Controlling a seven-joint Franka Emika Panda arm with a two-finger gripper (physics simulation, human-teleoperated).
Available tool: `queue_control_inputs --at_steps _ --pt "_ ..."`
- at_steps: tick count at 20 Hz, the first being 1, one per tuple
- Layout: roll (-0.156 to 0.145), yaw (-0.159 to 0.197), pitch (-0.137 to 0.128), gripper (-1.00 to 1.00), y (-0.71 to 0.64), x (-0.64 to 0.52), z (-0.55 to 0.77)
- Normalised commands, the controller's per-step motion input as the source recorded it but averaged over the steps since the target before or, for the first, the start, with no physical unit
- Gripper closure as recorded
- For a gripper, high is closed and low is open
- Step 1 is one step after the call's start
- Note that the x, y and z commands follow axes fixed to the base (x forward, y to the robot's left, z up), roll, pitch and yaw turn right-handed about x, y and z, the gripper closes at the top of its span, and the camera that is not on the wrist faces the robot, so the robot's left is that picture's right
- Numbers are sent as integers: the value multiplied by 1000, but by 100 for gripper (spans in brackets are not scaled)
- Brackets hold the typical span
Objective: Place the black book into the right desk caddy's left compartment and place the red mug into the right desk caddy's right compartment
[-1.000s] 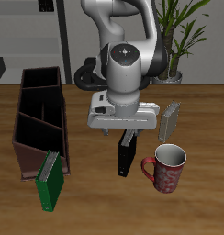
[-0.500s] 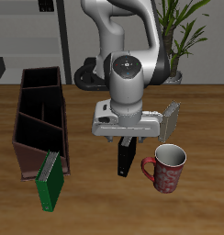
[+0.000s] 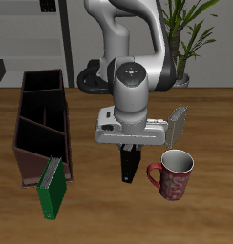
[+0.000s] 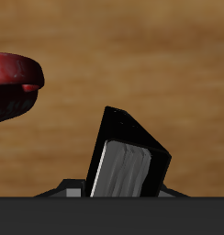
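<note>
The black book (image 3: 129, 166) stands upright on the table, and in the wrist view its pale page edge (image 4: 121, 171) is close below me. My gripper (image 3: 131, 150) is straight above it, open, with the fingers straddling the book's top edge. The red mug (image 3: 173, 175) stands upright beside the book, nearer the table's front edge, and its handle shows in the wrist view. The right desk caddy (image 3: 26, 143), a long dark brown box, lies well off to the side. It has a section with a slanted divider (image 3: 40, 128) and a square end section (image 3: 44, 84).
A green book (image 3: 52, 187) leans at the caddy's near end. A light grey book (image 3: 178, 124) stands just behind the mug, close to my gripper's body. A potted plant (image 3: 190, 38) is at the back.
My gripper has come down onto the black book and shifted slightly toward the mug. The book, mug and caddy have not moved.
</note>
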Motion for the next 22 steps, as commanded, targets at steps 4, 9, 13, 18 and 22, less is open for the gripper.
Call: queue_control_inputs --at_steps 4,9,13,18,22 --pt "-3 0 -32 100 -89 -155 418" --pt "-14 0 -30 100 -147 -157 492" --pt "-19 29 -27 100 -280 -217 746" --pt "7 13 9 100 -314 -121 596" --pt "80 2 33 100 -522 -122 657"
